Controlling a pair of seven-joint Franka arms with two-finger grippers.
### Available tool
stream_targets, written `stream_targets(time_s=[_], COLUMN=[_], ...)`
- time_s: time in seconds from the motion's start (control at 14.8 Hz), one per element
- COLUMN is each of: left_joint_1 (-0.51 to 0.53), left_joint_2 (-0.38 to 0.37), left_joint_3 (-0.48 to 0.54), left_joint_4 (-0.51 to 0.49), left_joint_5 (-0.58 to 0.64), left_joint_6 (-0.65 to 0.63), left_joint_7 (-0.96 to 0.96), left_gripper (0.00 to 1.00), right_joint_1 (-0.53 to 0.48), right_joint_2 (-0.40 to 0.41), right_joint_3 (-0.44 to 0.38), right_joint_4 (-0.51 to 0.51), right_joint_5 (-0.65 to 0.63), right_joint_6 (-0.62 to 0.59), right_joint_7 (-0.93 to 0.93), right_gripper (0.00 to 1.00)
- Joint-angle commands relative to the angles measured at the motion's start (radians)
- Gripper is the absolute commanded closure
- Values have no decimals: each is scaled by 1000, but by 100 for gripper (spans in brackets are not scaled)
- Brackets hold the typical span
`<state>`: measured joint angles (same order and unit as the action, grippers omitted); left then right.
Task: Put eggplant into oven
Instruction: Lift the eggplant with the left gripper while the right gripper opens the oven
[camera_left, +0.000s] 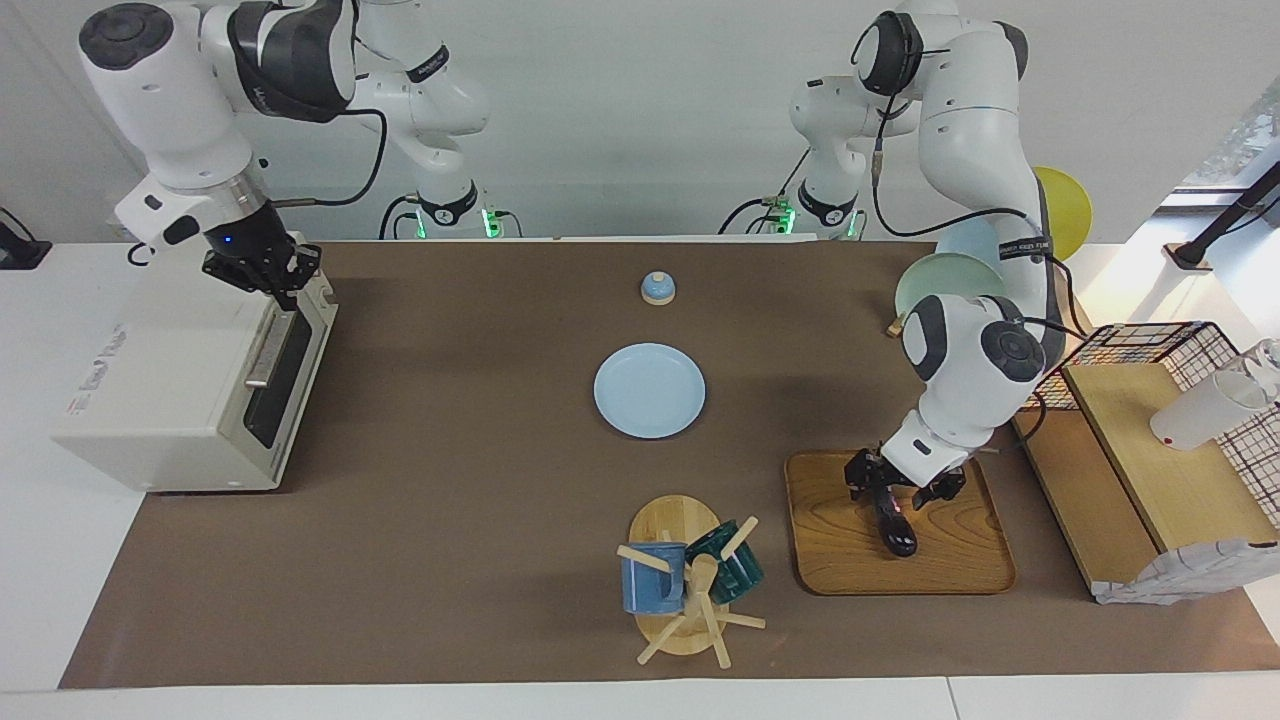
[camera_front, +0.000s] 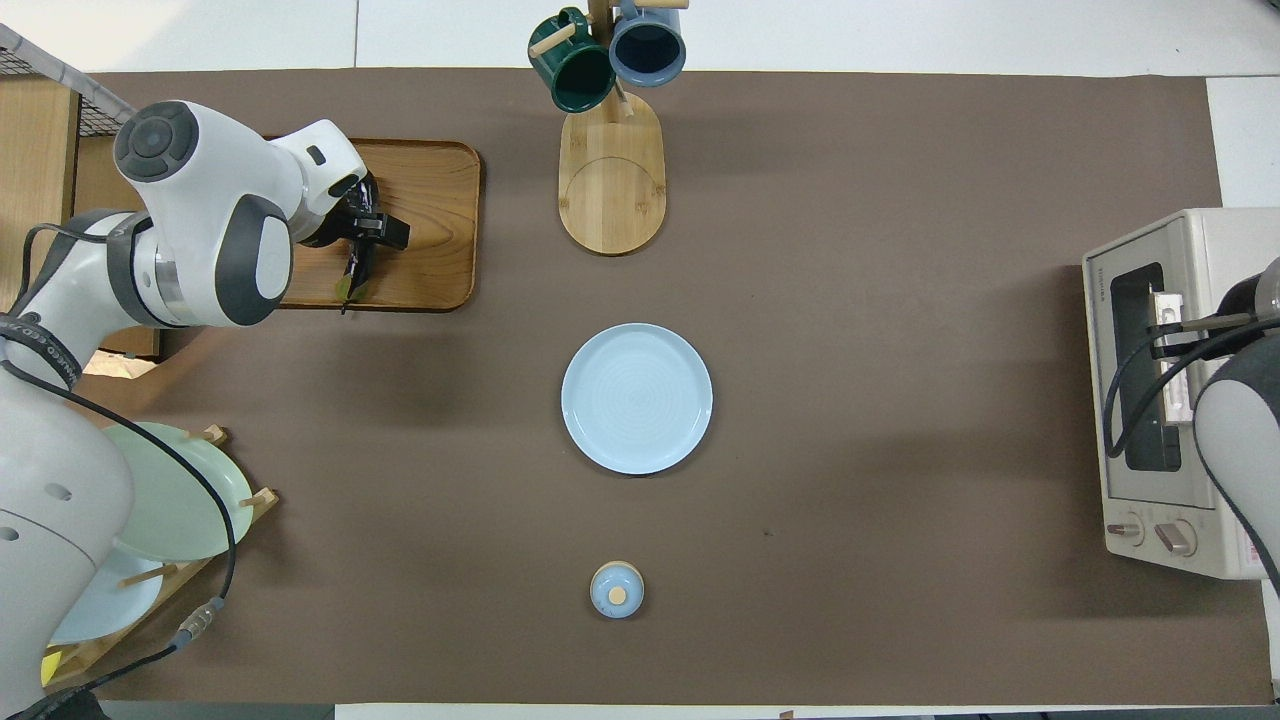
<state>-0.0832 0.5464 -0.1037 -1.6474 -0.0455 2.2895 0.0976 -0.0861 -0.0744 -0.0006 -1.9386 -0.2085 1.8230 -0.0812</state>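
Observation:
The eggplant, slim and glossy dark, lies on the wooden tray toward the left arm's end of the table. My left gripper is down on the eggplant's middle. In the overhead view the left gripper covers most of the eggplant. The cream-white oven stands at the right arm's end, its dark glass door closed. My right gripper is at the door's top edge, near its middle. In the overhead view the right arm covers part of the oven.
A light blue plate lies mid-table, with a small blue lidded pot nearer to the robots. A mug tree holds a blue and a green mug beside the tray. A plate rack and a wooden shelf stand at the left arm's end.

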Motion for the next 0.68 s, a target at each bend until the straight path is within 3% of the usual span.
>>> stream_targets(time_s=[0.0,0.14,0.27,0.41,0.61], left_joint_1=[0,6,10,11,-3], left_joint_2=[-19,-19,-22,-32,-110], left_joint_3=[7,9,7,5,7], left_joint_4=[-28,-25,3,78,123], left_joint_5=[16,21,21,10,-29], left_joint_6=[18,11,-28,-146,-292], left_joint_7=[21,22,22,21,-7], left_gripper=[62,100,100,100,100], right_joint_1=[-20,-20,-21,-27,-38], right_joint_2=[28,47,50,53,53], right_joint_3=[7,7,7,7,8], right_joint_4=[-14,-19,-40,-57,-85], right_joint_5=[-42,-81,-104,-106,-100], right_joint_6=[38,39,47,71,99], right_joint_7=[17,8,8,-6,-3], right_gripper=[100,100,100,100,100])
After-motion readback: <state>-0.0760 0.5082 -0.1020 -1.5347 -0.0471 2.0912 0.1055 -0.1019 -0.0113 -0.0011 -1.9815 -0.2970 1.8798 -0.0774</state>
